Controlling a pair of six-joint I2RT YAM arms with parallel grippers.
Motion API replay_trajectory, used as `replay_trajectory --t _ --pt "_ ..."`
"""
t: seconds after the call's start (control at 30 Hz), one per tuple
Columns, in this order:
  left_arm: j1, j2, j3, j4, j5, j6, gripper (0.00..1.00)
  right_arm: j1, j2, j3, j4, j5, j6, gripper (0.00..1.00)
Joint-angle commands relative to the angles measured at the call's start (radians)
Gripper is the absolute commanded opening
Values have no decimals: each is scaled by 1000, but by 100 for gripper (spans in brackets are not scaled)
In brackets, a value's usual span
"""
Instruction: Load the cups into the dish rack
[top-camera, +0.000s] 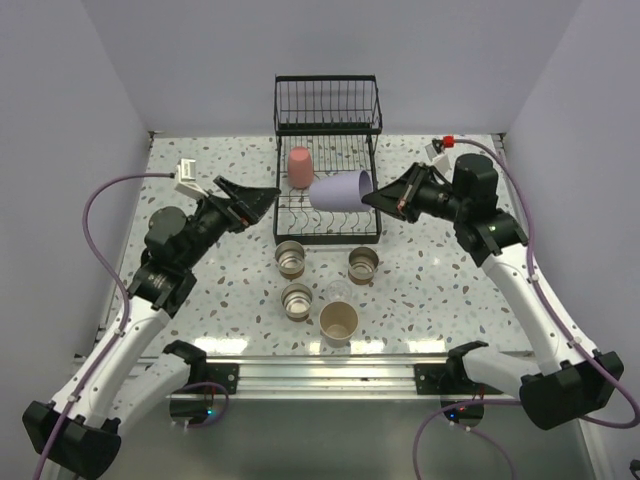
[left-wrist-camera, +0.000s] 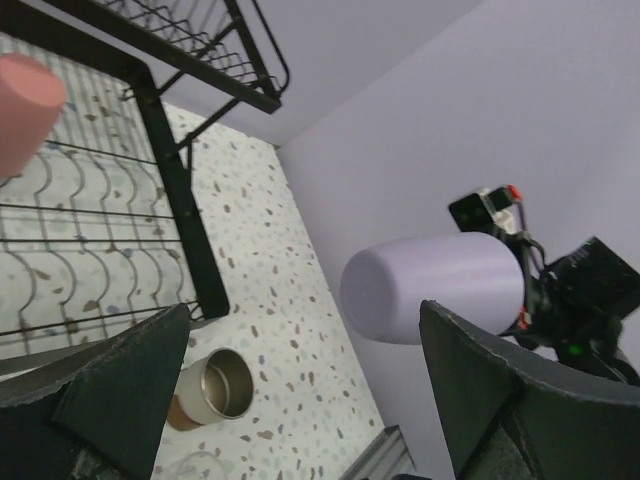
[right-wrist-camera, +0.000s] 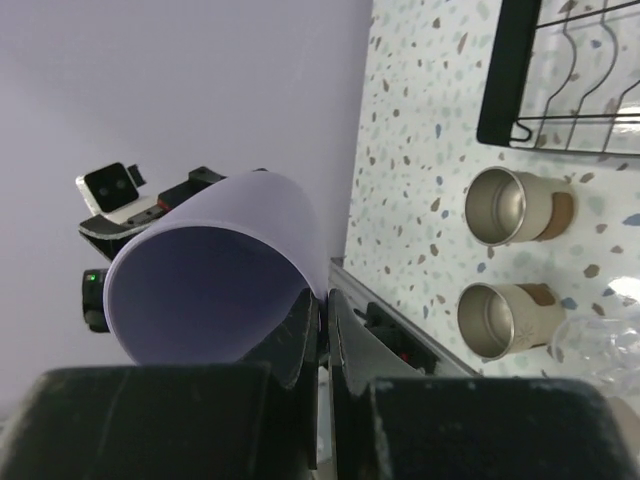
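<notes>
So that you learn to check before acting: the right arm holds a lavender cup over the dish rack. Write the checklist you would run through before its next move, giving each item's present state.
1. Grip: right gripper is shut on the rim of the lavender cup: ok.
2. Position: the cup hangs over the tray of the dish rack: ok.
3. Tilt: the cup lies sideways, not mouth-down like the pink cup: not ok.
4. Landing spot: the tray to the right of the pink cup looks free: ok.
5. Left gripper: open, empty, beside the rack, apart from the cup: ok.
6. Height above the tray: well clear.
</notes>
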Motion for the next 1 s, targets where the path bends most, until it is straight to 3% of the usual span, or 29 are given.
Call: replay_trajectory --t 0.0,0.1,0.3,0.53,0.63,0.7,0.83,0.97 --pt "0 30 -38 250 178 -102 100 -1 -40 -53 176 -125 156 0" --pt "0 39 -36 211 171 -128 100 0 -36 -89 250 -156 236 0" --pt "0 91 64 -50 111 -66 100 0 -31 -99 287 -168 278 0" --pt "0 148 190 -194 156 46 100 -1 -26 -139 344 -173 325 0" --pt "0 79 143 -84 176 25 100 0 -28 -145 345 -170 324 0" --pt "5 39 75 74 219 -1 100 -1 -26 -150 369 -164 328 0" --pt "6 82 116 43 263 2 100 5 -26 -173 440 -167 383 0" --pt "23 13 -50 397 361 -139 100 16 -19 -173 458 -167 396 0"
